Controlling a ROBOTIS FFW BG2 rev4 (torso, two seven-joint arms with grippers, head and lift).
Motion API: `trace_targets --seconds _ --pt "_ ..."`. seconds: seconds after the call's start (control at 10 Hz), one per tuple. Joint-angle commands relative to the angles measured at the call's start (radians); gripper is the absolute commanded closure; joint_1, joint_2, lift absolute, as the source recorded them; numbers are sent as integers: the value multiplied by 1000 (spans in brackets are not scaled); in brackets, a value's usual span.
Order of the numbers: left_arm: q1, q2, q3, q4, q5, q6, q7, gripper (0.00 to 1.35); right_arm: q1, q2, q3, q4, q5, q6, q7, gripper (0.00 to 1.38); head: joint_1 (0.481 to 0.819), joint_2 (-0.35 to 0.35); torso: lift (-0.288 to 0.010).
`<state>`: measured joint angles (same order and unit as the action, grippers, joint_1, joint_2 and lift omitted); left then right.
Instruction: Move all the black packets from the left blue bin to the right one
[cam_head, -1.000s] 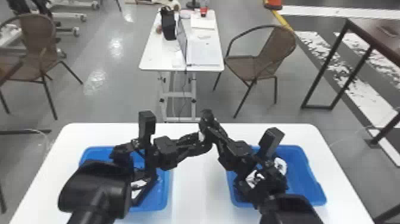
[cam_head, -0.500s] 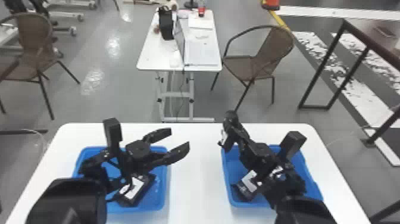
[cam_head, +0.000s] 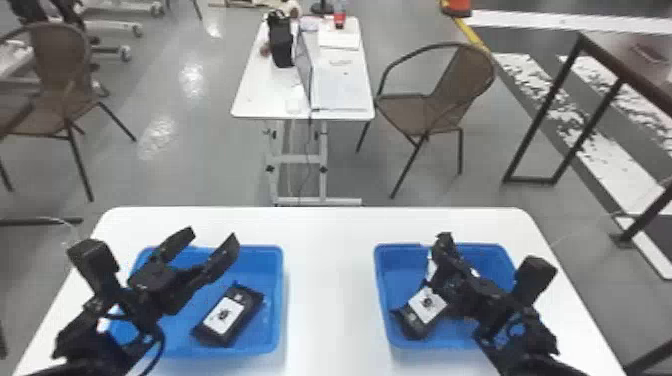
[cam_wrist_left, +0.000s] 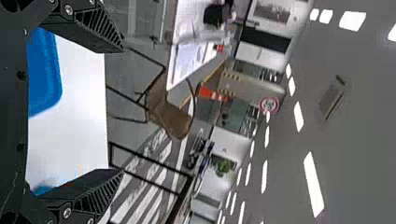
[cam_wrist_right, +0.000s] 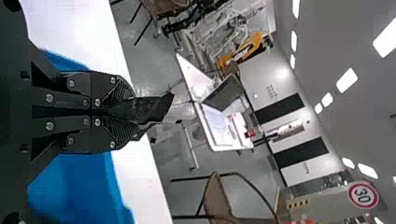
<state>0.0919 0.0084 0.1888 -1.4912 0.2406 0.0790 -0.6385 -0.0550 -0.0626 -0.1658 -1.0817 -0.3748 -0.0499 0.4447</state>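
Packet (cam_head: 240, 311), black and flat, lies in the left blue bin (cam_head: 260, 257). Left gripper (cam_head: 212, 240) spreads wide; right gripper (cam_head: 446, 256) pinches another packet (cam_wrist_right: 144, 108).

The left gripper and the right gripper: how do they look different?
The left gripper is spread wide open, while the right gripper is closed. The left gripper is empty; the right gripper pinches a black packet. The left gripper is over the left blue bin, the right gripper over the right blue bin. Both are black with two fingers.
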Motion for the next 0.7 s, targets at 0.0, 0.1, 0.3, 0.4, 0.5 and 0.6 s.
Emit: trace_targets --seconds 0.0,0.1,0.3,0.4,0.5,0.6 --pt "37 -11 11 -34 17 2 53 127 -42 -19 -38 103 8 -1 0 1211 695 -61 0" --pt "45 -11 14 -43 17 8 65 127 -68 -37 -38 160 8 1 -3 1181 695 -65 0" --pt "65 -11 -16 -96 82 79 166 124 -63 -48 -55 181 7 -1 -37 377 695 -85 0" --pt "72 -11 -22 -127 88 117 217 121 -40 -42 -57 149 -12 -5 -43 99 695 -96 0" --pt "68 -11 -19 -129 82 156 223 127 -6 -31 -57 102 -30 -21 -43 94 695 -100 0" --pt "65 -11 -16 -141 95 243 238 125 35 -14 -57 28 -32 -31 -43 125 695 -105 0"
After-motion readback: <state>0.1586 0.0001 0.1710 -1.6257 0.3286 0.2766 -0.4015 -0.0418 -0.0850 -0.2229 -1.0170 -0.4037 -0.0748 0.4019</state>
